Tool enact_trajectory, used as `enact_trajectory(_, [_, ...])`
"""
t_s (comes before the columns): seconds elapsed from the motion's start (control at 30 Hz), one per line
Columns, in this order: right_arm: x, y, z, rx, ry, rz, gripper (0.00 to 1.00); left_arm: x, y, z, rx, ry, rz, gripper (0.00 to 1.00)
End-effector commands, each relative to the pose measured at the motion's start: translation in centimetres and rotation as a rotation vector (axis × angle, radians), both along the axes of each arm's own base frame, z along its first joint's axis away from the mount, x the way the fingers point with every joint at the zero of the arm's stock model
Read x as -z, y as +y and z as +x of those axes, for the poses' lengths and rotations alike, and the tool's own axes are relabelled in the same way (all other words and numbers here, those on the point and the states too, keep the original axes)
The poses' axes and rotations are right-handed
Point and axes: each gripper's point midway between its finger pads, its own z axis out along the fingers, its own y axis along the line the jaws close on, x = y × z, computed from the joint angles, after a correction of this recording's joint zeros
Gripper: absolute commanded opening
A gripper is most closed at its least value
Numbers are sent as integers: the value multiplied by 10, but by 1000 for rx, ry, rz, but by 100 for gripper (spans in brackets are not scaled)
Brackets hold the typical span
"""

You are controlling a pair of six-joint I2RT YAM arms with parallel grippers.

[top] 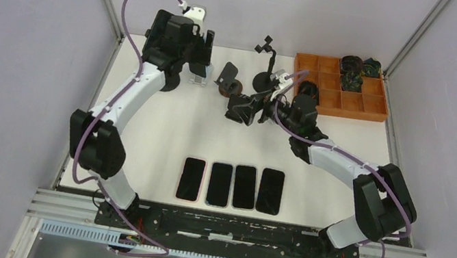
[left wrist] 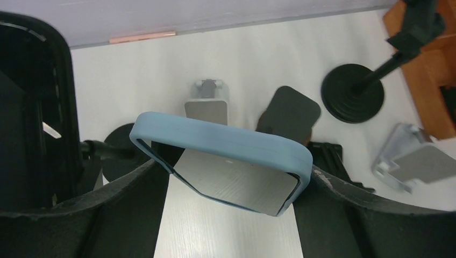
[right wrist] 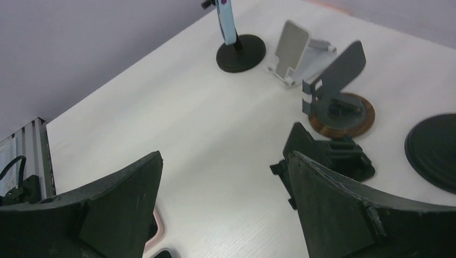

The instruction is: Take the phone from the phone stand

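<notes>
My left gripper (left wrist: pixel 232 177) is shut on the phone (left wrist: pixel 226 145), a handset in a light blue case held across its width with its top edge towards the camera. The phone stand's black round base (left wrist: pixel 121 149) and thin pole lie behind the phone to the left. Its black holder (left wrist: pixel 32 107) fills the left edge, beside the phone and not around it. From the right wrist the phone (right wrist: pixel 230 24) stands edge-on above that base (right wrist: pixel 241 52). My right gripper (right wrist: pixel 225 158) hangs open over bare table, nothing between its fingers.
Other stands sit at the back: a silver one (left wrist: pixel 207 107), a dark grey one on a wooden disc (right wrist: pixel 339 110), a black round-base pole stand (left wrist: pixel 352 94), a folded black one (right wrist: pixel 333 156). An orange tray (top: pixel 341 102) is back right. Several phones (top: pixel 231 185) lie in a row near the front.
</notes>
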Motion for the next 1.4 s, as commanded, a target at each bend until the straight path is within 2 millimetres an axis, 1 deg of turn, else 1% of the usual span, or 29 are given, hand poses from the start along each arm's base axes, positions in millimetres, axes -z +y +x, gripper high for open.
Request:
enact_trajectory(0.0, [-57,25,2,-10,-167,62,94,-50,-18,-46,77,-14,-155,37])
enact_trajectory(0.1, [-72,41,-7,-21,-206,85,95,-53,-30,-66,131,34,-218,37])
enact_trajectory(0.17, [-76,50,-10,-9,-227,80,95,-55,-39,-78,170,63,-256,36])
enact_trajectory(0.27, [-81,59,-9,26,-244,87,95,-61,-54,-91,212,96,-301,36])
enact_trajectory(0.33, [-84,65,-2,57,-255,75,95,-61,-60,-98,227,119,-318,35])
enact_trajectory(0.37, [-82,68,2,68,-259,60,95,-62,-63,-100,231,124,-323,35])
enact_trajectory(0.43, [-86,73,9,81,-271,56,94,-62,-67,-105,239,132,-328,34])
enact_trajectory(0.5, [-86,79,17,90,-267,50,94,-63,-67,-107,241,133,-332,34])
enact_trajectory(0.63, [-78,89,32,102,-248,16,91,-65,-66,-109,241,131,-332,34])
enact_trajectory(0.77, [-75,96,36,92,-233,30,86,-67,-68,-111,248,138,-343,34])
enact_trajectory(0.9, [-74,99,32,75,-216,67,75,-73,-72,-113,261,143,-363,33])
enact_trajectory(0.97, [-75,101,31,64,-207,86,66,-77,-74,-114,269,144,-377,33])
enact_trajectory(1.07, [-78,102,26,49,-205,114,49,-80,-76,-115,274,145,-389,33])
enact_trajectory(1.17, [-87,102,21,29,-214,145,27,-79,-78,-118,285,160,-404,33])
enact_trajectory(1.23, [-90,102,17,13,-215,150,15,-78,-80,-118,289,166,-405,34])
enact_trajectory(1.27, [-92,101,14,9,-214,151,8,-78,-79,-117,287,163,-400,36])
enact_trajectory(1.3, [-92,99,11,7,-209,149,4,-80,-78,-116,285,154,-393,47])
enact_trajectory(1.33, [-93,94,8,9,-201,147,0,-82,-76,-115,281,143,-387,65])
enact_trajectory(1.37, [-90,89,4,12,-185,137,0,-85,-74,-114,275,133,-376,85])
